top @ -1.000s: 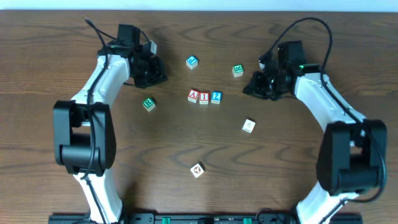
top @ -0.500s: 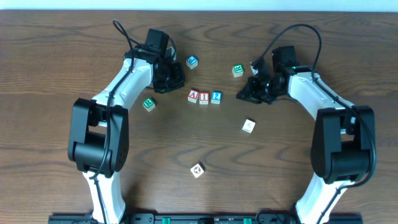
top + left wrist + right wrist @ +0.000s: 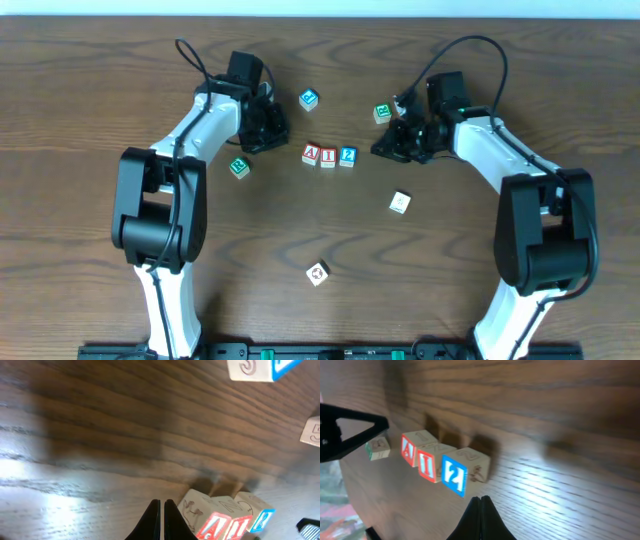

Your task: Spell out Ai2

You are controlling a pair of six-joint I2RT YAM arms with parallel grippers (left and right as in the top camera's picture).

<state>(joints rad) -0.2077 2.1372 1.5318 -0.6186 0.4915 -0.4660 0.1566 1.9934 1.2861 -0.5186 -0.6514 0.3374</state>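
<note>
Three cubes stand close together in a row at the table's middle: the red "A" cube point(image 3: 311, 154), the red "I" cube point(image 3: 328, 156) and the blue "2" cube point(image 3: 347, 156). They also show in the right wrist view as the "A" cube point(image 3: 408, 450), the "I" cube point(image 3: 426, 466) and the "2" cube point(image 3: 454, 476), and in the left wrist view point(image 3: 216, 526). My left gripper point(image 3: 283, 134) is shut and empty, just left of the "A" cube. My right gripper point(image 3: 378, 150) is shut and empty, just right of the "2" cube.
Other cubes lie around: a blue-marked one point(image 3: 308, 99) behind the row, green-marked ones at the back right point(image 3: 382, 113) and at the left point(image 3: 238, 167), a pale one point(image 3: 399, 203) at the right, and one point(image 3: 317, 273) toward the front.
Both arms swung inward toward the row of cubes. The left gripper came up to the "A" side, the right gripper to the "2" side. The cubes have not moved.
</note>
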